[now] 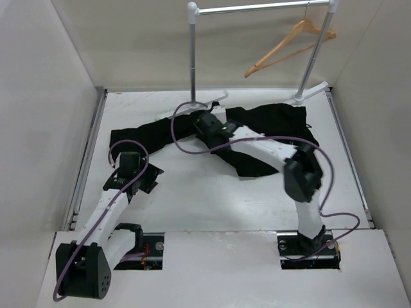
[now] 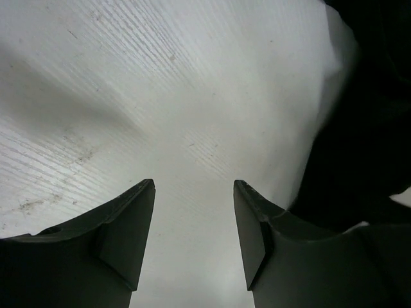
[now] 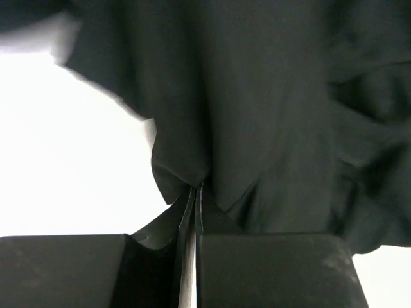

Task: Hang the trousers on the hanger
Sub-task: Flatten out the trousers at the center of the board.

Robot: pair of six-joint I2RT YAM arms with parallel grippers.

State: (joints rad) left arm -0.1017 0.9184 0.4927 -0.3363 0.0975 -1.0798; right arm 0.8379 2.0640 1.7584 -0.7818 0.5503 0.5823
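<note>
White table (image 1: 212, 205), boxed by pale walls (image 1: 38, 96) on left, back and right. At left, left gripper (image 1: 142, 176) low over bare surface, fingers spread, nothing between. Black trousers (image 1: 270, 119) sprawled across far half, left leg end to right side. Near centre, right gripper (image 1: 205, 122) clenched on trousers. Grey rail stand (image 1: 257, 8) at back; tan hanger (image 1: 289, 45) hung on it upper right, well apart from trousers.

Left wrist only: fine ridges and scuffs on table (image 2: 160, 96), left gripper (image 2: 192, 186) parted, trousers (image 2: 366, 128) at right edge.

Right wrist only: right gripper (image 3: 196, 189) pinching fold of creased trousers (image 3: 257, 96).
</note>
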